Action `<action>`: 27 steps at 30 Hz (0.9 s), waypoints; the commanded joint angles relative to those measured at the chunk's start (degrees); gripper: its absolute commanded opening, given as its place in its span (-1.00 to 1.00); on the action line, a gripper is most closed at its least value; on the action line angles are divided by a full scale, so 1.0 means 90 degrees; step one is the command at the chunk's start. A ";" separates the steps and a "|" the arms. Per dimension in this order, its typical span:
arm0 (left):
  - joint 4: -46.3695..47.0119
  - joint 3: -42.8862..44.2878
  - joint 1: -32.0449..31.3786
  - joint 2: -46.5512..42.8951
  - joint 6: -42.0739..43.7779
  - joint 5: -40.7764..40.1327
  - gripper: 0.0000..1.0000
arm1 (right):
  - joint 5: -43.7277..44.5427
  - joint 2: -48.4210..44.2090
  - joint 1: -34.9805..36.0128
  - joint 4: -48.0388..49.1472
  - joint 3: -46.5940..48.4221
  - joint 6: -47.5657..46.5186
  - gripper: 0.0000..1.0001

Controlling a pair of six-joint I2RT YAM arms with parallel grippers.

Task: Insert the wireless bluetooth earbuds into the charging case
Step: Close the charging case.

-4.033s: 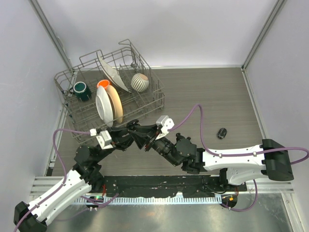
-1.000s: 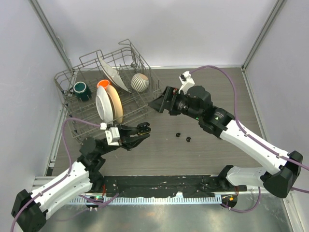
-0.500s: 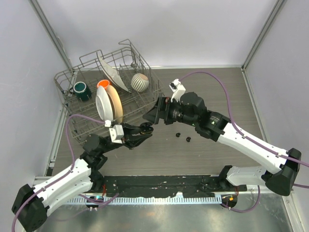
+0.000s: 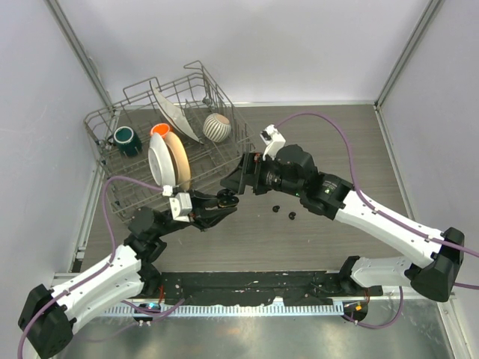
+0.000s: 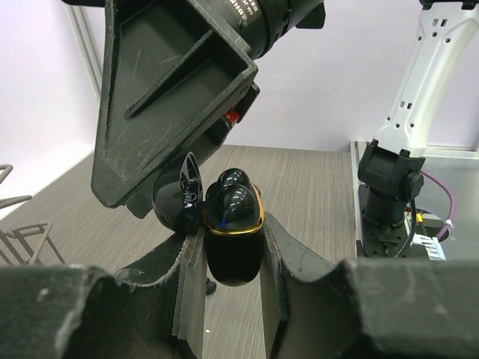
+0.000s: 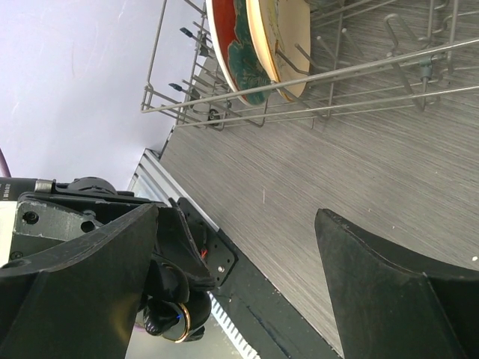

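Nearest the arm bases, just off the near-right corner of the dish rack (image 4: 213, 164), the left gripper (image 4: 224, 200) is seen clamped on the charging case (image 5: 233, 238), w/ its fingers (image 5: 187, 262) pressed against both sides of the black body. The case is held up off the table (image 4: 352, 149), w/ its lid (image 5: 184, 196) swung open and a gold ring shown round the mouth. Glossy rounded shapes are seen at that mouth, but whether they are buds cannot be told. Two wireless bluetooth earbuds (image 4: 292, 215) are found lying on the table to the right of the same rack corner, further right than the case. They lie close together and apart from both grippers. Just beyond the case, beside the rack's right wall, the right gripper (image 4: 241, 179) is held w/ jaws spread wide and nothing btwn them. It is pointed toward the case, and in the left wrist view one of its fingers (image 5: 172, 97) is seen looming right over the open lid. Farthest off, inside the rack, two plates (image 4: 168, 161) are stood on edge near the front. A green mug (image 4: 125, 139) is set at the left side, a striped vase (image 4: 217, 128) at the back right, and a white dish (image 4: 174, 111) is leaned at the back.
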 commanded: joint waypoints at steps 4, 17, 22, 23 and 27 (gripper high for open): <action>0.0388 0.0285 -0.0003 0.0011 -0.0036 -0.0084 -1.00 | -0.0077 -0.0250 0.0132 0.0007 -0.0408 -0.0131 0.82; 0.0271 0.0168 -0.0003 -0.0136 -0.0016 -0.0338 -1.00 | -0.0116 -0.0446 0.0142 -0.0120 -0.0654 -0.0170 0.82; 0.0213 0.0178 -0.0003 -0.0185 0.0013 -0.0349 -1.00 | -0.0126 -0.0437 0.0152 -0.0130 -0.0673 -0.0150 0.82; 0.0213 0.0168 -0.0003 -0.0175 0.0003 -0.0368 -1.00 | -0.0126 -0.0446 0.0171 -0.0130 -0.0673 -0.0151 0.82; 0.0193 0.0178 -0.0003 -0.0185 0.0003 -0.0387 -1.00 | -0.0126 -0.0417 0.0171 -0.0169 -0.0663 -0.0151 0.82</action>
